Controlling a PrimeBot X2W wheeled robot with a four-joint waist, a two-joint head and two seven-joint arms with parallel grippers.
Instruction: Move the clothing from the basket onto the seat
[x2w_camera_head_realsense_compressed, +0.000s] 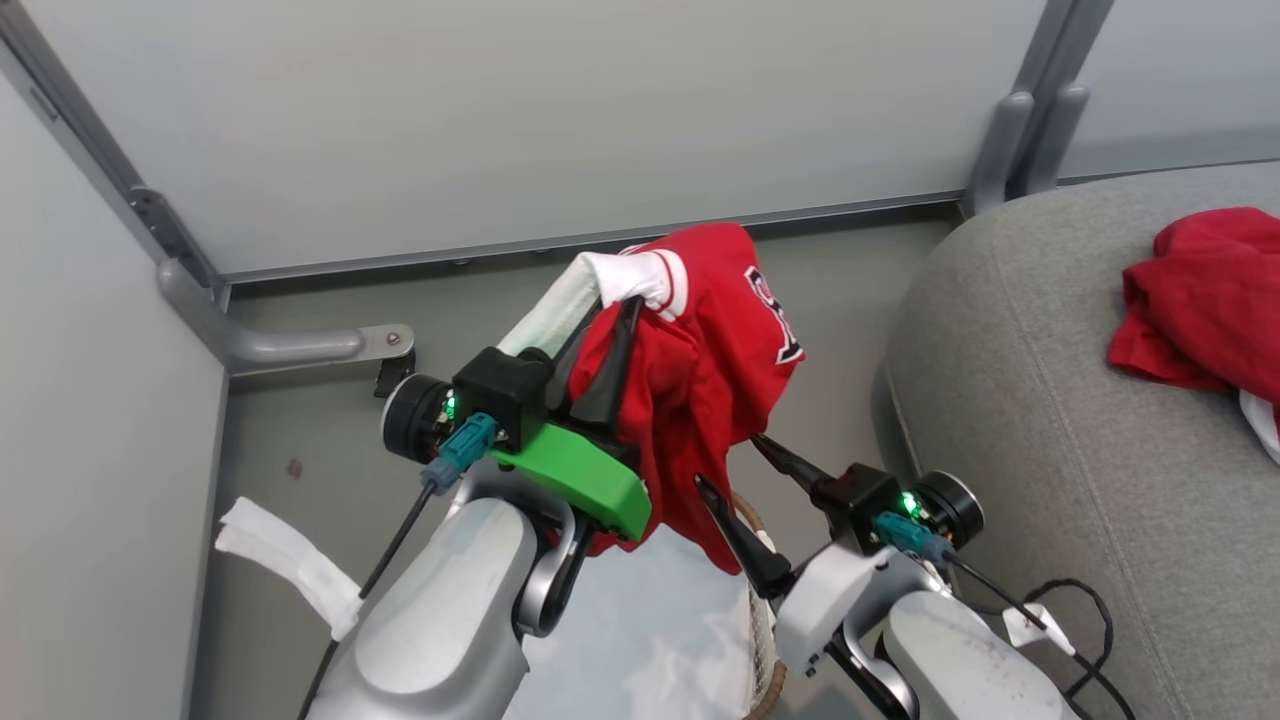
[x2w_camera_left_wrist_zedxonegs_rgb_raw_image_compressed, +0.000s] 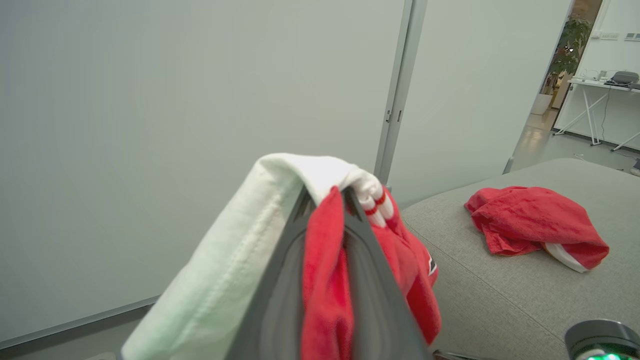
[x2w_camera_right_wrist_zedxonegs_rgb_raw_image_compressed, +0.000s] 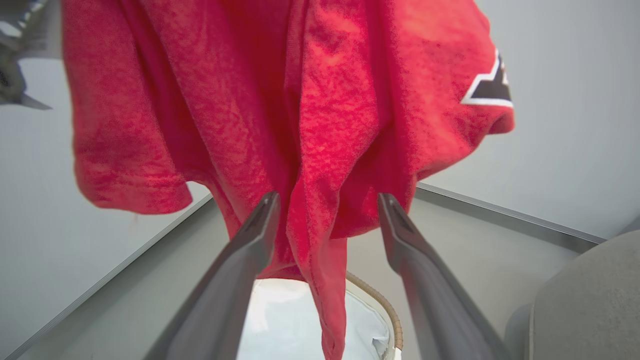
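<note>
**Holding the Jersey Up Over the Basket**

Clamping tight with the left gripper, jaws all but together on a fold of the red-and-white jersey. Look at the left wrist view: red cloth squeezed right between the two dark fingers. Draped over one of them as well, a white sleeve ending in red-striped trim. Hanging in a bunch from that pinch, with the navy letter turned toward the seat side.

Over to the right gripper, lower down and just beside the jersey's bottom edge. Jaws spread wide, gripping nothing. Check the right wrist view: one loose fold of red dangling between the fingers, pinched by neither.

Straight below, the basket, brown woven rim curving round a white liner. Trailing over that liner, the jersey's lowest tail; hard to say whether touching or clear.

Further out to the right, the big grey seat, standing near the basket. Lying crumpled on top of it, well apart from both grippers, the red garment with a white part. Beyond all that, grey floor and pale wall panels.
</note>
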